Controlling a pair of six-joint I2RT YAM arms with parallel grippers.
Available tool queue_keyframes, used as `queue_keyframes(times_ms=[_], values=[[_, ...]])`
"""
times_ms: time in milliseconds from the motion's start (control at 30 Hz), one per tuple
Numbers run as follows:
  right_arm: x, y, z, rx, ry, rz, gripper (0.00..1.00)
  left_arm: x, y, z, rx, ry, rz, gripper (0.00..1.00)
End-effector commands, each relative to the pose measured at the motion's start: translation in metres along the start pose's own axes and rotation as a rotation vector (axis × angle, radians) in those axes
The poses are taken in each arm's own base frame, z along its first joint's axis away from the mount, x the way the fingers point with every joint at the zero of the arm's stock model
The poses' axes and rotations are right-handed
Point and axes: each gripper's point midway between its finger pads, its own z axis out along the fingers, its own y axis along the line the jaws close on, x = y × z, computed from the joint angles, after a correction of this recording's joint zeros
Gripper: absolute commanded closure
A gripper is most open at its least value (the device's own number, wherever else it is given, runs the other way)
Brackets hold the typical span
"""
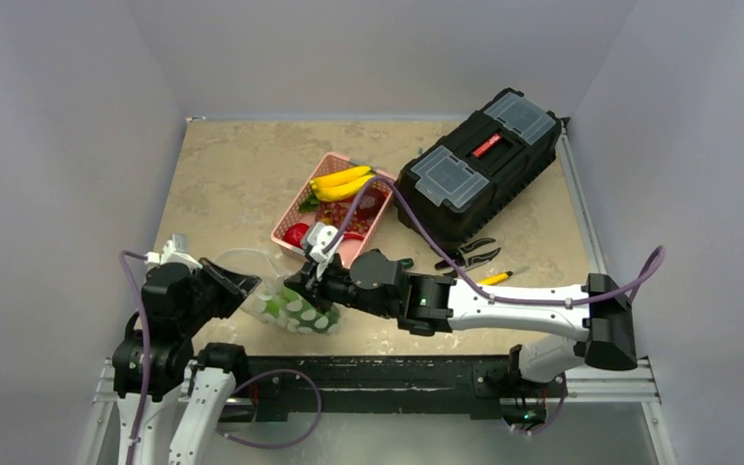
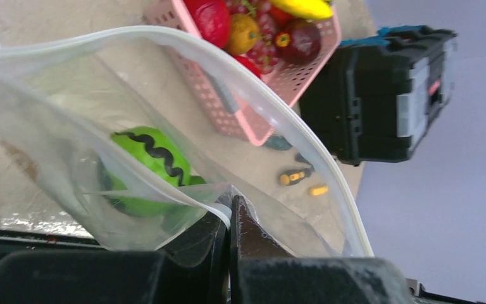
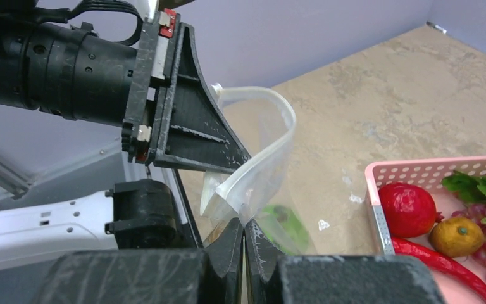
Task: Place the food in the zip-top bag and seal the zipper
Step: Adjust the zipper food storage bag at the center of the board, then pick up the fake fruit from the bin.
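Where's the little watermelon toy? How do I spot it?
On the tan table, look at the near edge for the crinkly clear plastic zip-top bag. Inside lies a round green toy with a black wavy stripe. The other toy food sits in the pink lattice basket instead.

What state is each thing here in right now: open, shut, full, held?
bag: mouth open, pinched by both grippers, one green piece inside.
zipper: unsealed.
left gripper: shut on the bag's edge.
right gripper: shut on the bag's edge.
basket: holds the rest of the food.
toolbox: lid shut.
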Motion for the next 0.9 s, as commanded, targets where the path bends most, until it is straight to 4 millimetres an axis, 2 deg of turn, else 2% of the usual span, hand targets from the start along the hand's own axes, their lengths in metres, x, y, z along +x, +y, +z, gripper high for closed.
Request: queue_keyframes(times_ms=[0,67,133,333,467,600,767,867], values=[[0.013,-0.002,0.013,0.019,0.028,0.008,0.98,0.005,0.023,0.016,-0.064,0.008,0.046,1.00],[0.013,-0.002,0.013,0.023,0.042,0.010,0.87,0.006,0.027,0.019,-0.082,0.017,0.064,1.00],[0.002,0.000,0.009,0.015,0.023,0.008,0.64,0.006,0.026,0.020,-0.079,0.026,0.086,1.00],[-0.059,0.002,-0.014,0.011,-0.093,0.004,0.28,-0.005,0.011,0.009,-0.026,-0.020,0.153,1.00],[-0.093,-0.011,-0.021,0.075,-0.147,0.028,0.16,-0.015,0.014,0.002,-0.056,-0.062,0.186,1.00],[-0.111,-0.038,-0.010,0.194,-0.151,0.032,0.10,-0.016,0.016,0.001,-0.075,-0.064,0.196,1.00],[-0.099,-0.093,0.016,0.276,-0.080,0.092,0.07,-0.018,0.011,-0.004,-0.060,-0.073,0.201,1.00],[-0.081,-0.133,0.034,0.346,-0.028,0.103,0.06,-0.022,0.010,-0.006,-0.065,-0.083,0.214,1.00]])
